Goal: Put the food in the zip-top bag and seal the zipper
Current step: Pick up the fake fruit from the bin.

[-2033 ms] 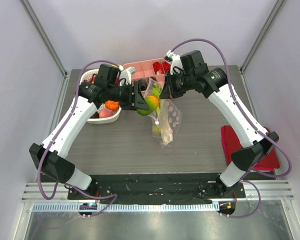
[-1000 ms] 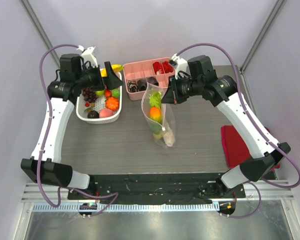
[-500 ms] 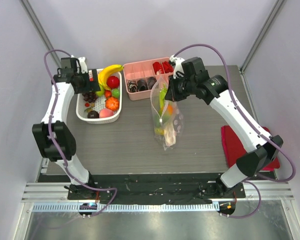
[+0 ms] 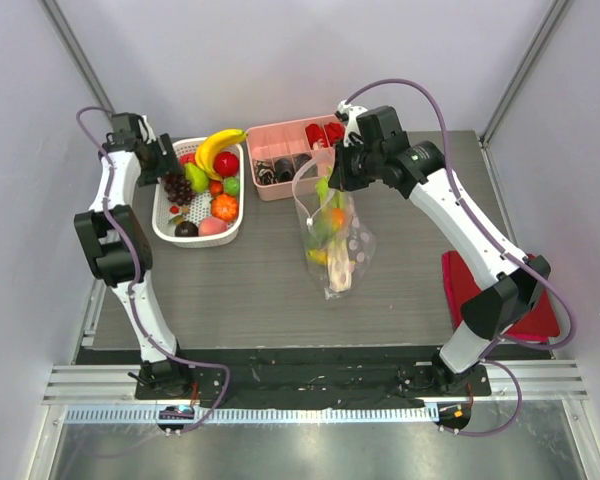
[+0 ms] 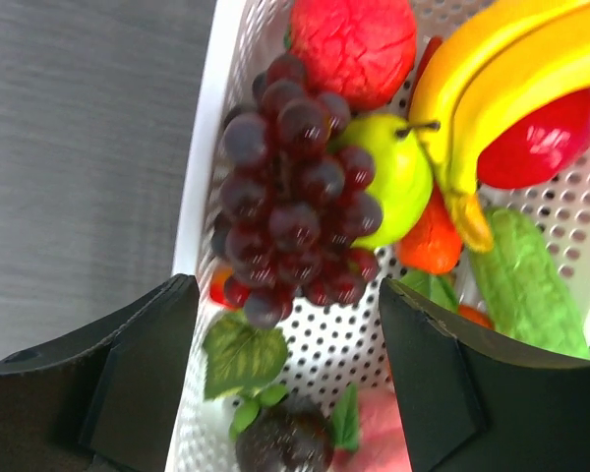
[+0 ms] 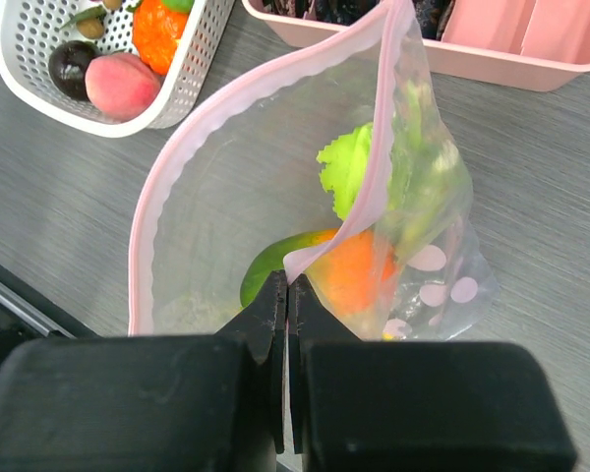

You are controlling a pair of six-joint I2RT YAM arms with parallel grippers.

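The zip-top bag (image 4: 340,245) stands mid-table, its mouth open. My right gripper (image 4: 329,181) is shut on the bag's pinkish zipper strip (image 6: 177,147) and holds the mouth edge up, as the right wrist view (image 6: 288,287) shows. Inside the bag (image 6: 226,197) lie a green-orange fruit (image 6: 354,270), a green leafy piece (image 6: 346,167) and a yellow item (image 6: 265,264). My left gripper (image 4: 165,164) is open and empty over the white basket's left side. In the left wrist view it (image 5: 285,393) hangs just above the purple grapes (image 5: 290,206), not touching them.
The white basket (image 4: 202,237) holds a banana (image 4: 220,145), a green pear (image 5: 398,177), red and orange fruits and a peach. A pink compartment tray (image 4: 280,135) stands behind the bag. A red cloth (image 4: 462,290) lies at the right edge.
My left gripper carried a green-orange fruit to the bag, let it go, and swung back left over the basket. My right gripper kept hold of the bag's mouth.
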